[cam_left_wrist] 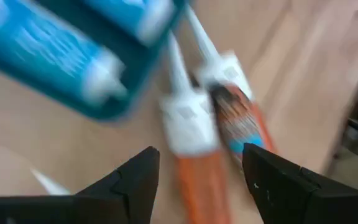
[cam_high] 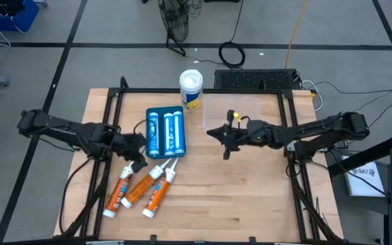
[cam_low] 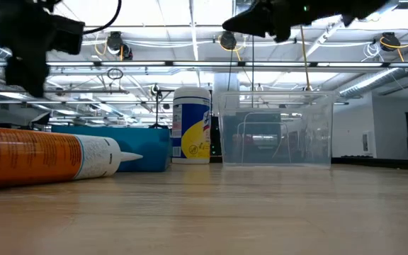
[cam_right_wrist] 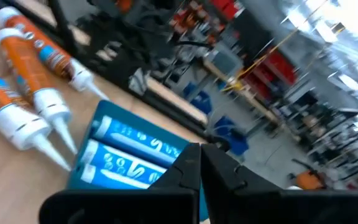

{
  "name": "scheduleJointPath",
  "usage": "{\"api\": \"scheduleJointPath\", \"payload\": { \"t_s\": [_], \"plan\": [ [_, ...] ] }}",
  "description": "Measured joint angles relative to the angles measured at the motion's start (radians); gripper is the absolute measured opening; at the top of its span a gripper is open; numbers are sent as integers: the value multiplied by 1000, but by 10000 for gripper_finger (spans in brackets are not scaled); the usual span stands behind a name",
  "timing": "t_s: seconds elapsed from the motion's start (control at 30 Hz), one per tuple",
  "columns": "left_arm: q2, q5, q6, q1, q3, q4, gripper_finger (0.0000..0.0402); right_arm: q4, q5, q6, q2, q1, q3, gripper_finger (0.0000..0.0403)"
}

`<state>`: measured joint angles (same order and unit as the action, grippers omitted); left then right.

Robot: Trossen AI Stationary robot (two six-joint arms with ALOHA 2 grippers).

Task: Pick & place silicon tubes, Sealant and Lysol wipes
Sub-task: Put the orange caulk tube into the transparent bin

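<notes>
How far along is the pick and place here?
Nothing looks placed: the clear tub appears empty. The three orange tubes lie on the table, the blue tubes sit in their tray, and the Lysol wipes stand behind. The left gripper is open above an orange tube; the right gripper is shut, holding nothing.

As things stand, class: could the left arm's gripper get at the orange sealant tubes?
Probably yes. The left gripper hovers open just above the orange sealant tubes, with nothing between them.
</notes>
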<state>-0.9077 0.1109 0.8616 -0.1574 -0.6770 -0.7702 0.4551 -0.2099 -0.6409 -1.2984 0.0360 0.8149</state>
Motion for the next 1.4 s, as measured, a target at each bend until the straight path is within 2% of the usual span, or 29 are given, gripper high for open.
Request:
{"api": "scheduleJointPath", "payload": {
  "t_s": [0.13, 0.3, 0.53, 0.77, 1.0, 1.4],
  "plan": [
    [-67, 38, 173, -121, -61, -22, 220, 180, 1, 3, -6, -1, -107, 0],
    [-164, 51, 417, -243, -111, -156, 208, 333, 3, 16, -6, -1, -203, 0],
    [-259, 87, 680, -319, -114, -303, 191, 420, 3, 33, -6, -1, -276, 0],
    [-340, 91, 731, -344, -114, -340, 193, 419, 4, 100, -6, -1, -306, 0],
    [-435, 154, 773, -384, -114, -344, 182, 421, 5, 132, -6, -1, -311, 0],
    [-575, 157, 886, -463, -118, -336, 168, 429, 6, 147, -6, -1, -311, 0]
  ]
}}
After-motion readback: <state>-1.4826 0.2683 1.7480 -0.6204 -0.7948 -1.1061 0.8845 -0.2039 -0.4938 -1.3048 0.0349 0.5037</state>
